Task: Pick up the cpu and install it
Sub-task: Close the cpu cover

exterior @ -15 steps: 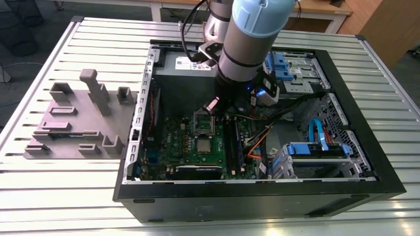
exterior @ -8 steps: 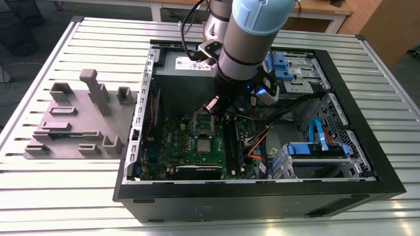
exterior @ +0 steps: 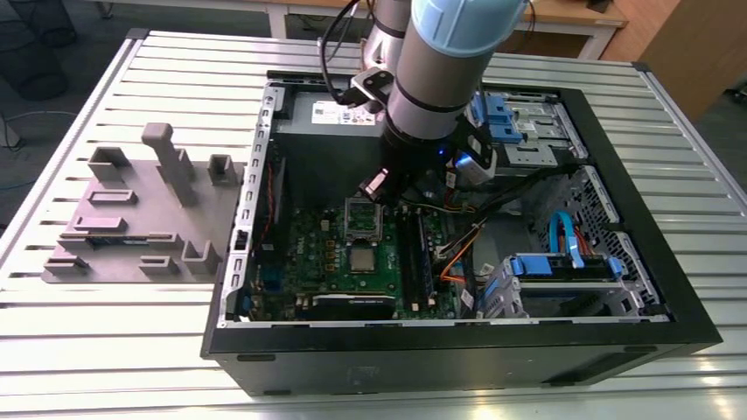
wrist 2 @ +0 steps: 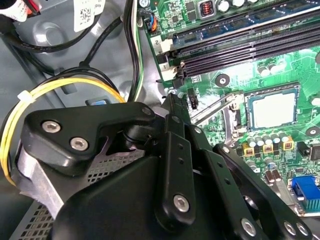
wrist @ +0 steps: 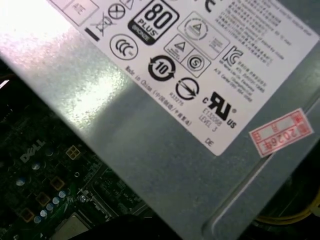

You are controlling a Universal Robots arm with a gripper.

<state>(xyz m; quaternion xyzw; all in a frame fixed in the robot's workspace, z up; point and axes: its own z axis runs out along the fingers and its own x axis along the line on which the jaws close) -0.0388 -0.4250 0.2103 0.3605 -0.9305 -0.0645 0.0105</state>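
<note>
The cpu (exterior: 363,260) is a small silver square lying flat in the socket on the green motherboard (exterior: 315,254) inside the open computer case (exterior: 467,350). The second wrist view shows the cpu (wrist 2: 272,110) inside its dark socket surround, with the thin metal lever (wrist 2: 212,107) raised beside it. The socket's metal lid frame (exterior: 364,219) stands tilted up behind the chip. My gripper (exterior: 376,188) hangs just above and behind the lid frame, apart from the cpu. In the second wrist view the gripper (wrist 2: 170,100) is shut, its tip close to the lever, holding nothing.
A grey power supply (wrist: 165,140) fills the case wall behind the gripper. Memory slots (wrist 2: 240,45) run beside the socket. Yellow and black cables (wrist 2: 50,95) loop nearby. Blue drive cages (exterior: 561,271) stand at the exterior view's right. A mauve-grey tray (exterior: 129,219) sits on the slatted table.
</note>
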